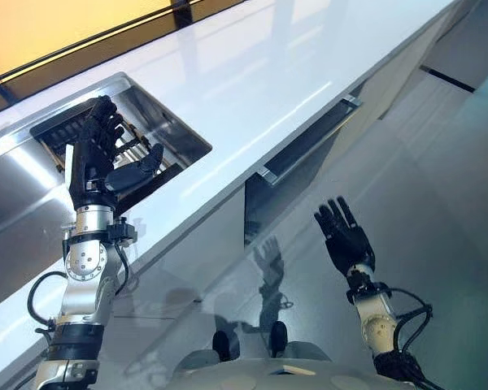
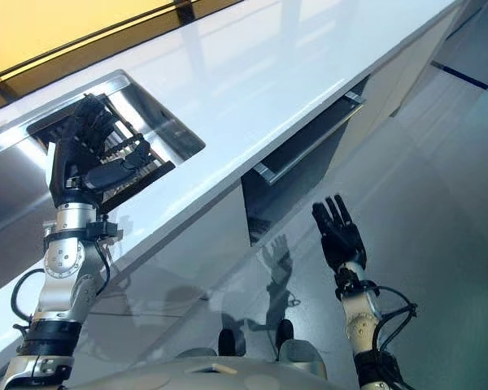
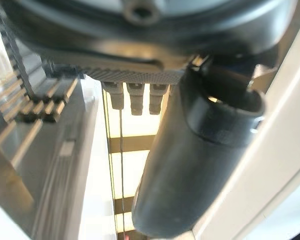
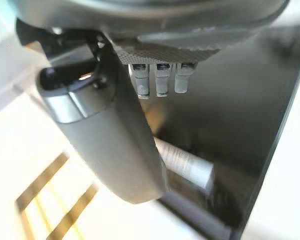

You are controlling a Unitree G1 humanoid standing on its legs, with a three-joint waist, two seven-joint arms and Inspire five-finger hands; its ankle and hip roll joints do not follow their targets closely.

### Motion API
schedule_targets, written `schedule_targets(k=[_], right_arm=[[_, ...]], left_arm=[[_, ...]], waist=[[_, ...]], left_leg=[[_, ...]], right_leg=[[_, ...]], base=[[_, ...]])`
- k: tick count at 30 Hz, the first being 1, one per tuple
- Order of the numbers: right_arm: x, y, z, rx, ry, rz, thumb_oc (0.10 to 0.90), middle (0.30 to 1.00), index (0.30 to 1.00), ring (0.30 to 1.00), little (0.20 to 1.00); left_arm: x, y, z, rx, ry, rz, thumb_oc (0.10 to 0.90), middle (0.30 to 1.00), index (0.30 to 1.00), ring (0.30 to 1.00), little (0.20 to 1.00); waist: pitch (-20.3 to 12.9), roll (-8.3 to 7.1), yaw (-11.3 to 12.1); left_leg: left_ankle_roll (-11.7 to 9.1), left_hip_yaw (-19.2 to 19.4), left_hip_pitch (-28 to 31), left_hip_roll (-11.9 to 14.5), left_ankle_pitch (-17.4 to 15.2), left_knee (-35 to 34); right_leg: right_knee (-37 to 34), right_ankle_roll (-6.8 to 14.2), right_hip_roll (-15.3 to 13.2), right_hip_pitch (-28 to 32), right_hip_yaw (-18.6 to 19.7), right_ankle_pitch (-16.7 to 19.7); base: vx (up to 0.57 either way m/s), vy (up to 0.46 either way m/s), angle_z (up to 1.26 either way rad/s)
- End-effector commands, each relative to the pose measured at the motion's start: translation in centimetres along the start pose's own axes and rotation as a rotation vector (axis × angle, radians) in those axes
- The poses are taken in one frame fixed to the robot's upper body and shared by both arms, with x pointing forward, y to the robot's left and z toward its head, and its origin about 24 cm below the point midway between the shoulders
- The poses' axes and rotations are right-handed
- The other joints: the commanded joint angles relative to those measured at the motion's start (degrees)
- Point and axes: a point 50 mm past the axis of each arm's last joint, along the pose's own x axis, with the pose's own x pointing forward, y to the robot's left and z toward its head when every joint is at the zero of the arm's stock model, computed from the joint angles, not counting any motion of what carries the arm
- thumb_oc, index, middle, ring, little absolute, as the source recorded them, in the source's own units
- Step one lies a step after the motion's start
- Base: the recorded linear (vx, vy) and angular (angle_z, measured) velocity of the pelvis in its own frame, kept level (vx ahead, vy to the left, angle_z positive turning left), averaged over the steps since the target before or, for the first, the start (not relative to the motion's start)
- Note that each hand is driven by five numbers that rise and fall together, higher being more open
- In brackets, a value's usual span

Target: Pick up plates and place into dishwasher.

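Nearest the camera, low on the robot's right side, the right hand is raised over the glossy grey floor with its fingers straight and spread a little, palm empty, touching nothing. Its reflection shows faintly in the shiny cabinet front beside it. Just beyond that hand a dark, closed appliance front sits in the run of cabinets, and across the top of that front a long metal handle juts out under the counter (I cannot tell from where I stand whether this is the dishwasher).

On the other side, the left hand is lifted above the edge of the white countertop, right over the sink. Its fingers stand upright and loosely relaxed, with the thumb sticking out sideways; nothing is held between them. Behind the fingers, inside the stainless sink, sits a dark slatted rack, its bars running side by side; the left wrist view shows those same bars close by, past the thumb.

As for plates, I cannot make out any on the counter, in the rack or in either hand; the part of the sink behind the hand is hidden. A warm yellow wall panel with a dark frame runs along the far side of the counter.
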Motion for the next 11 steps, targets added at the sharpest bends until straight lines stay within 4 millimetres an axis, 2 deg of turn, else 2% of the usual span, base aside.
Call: schedule_targets(k=[1,6,11], right_arm=[[0.2,-0.8,2.4,-0.144,-0.094,-0.045,0.8,0.9,0.9,0.9,0.9],[-1.0,-4.3,0.1,-0.349,0.093,-0.228,0.8,0.9,0.9,0.9,0.9],[-3.5,-8.4,-2.4,-0.418,0.314,-0.351,0.8,0.9,0.9,0.9,0.9]], left_arm=[[2.4,0.0,2.9,-0.082,-0.188,0.031,0.8,0.9,0.9,0.9,0.9],[2.8,-0.2,3.4,-0.117,-0.208,0.039,0.8,0.9,0.9,0.9,0.9],[3.5,-0.5,3.9,-0.145,-0.217,0.037,0.8,0.9,0.9,0.9,0.9]], waist=[[-4.09,1.66,-0.96],[-4.38,1.66,-0.98],[-4.52,1.61,-0.56]], left_leg=[[0.76,1.06,-1.47,-2.48,-5.02,1.4],[1.21,0.69,-1.23,-2.55,-5.9,2.3],[1.78,-0.01,-0.57,-2.81,-6.7,2.98]], right_leg=[[4.21,2.33,2.15,-0.36,1.06,-6.8],[6.68,2.1,2.06,-0.58,1.33,-8.27],[8.3,1.88,2.2,-0.51,1.14,-9.13]], base=[[0.0,-0.001,-0.09],[0.0,-0.001,-0.04],[0.0,0.0,0.0]])
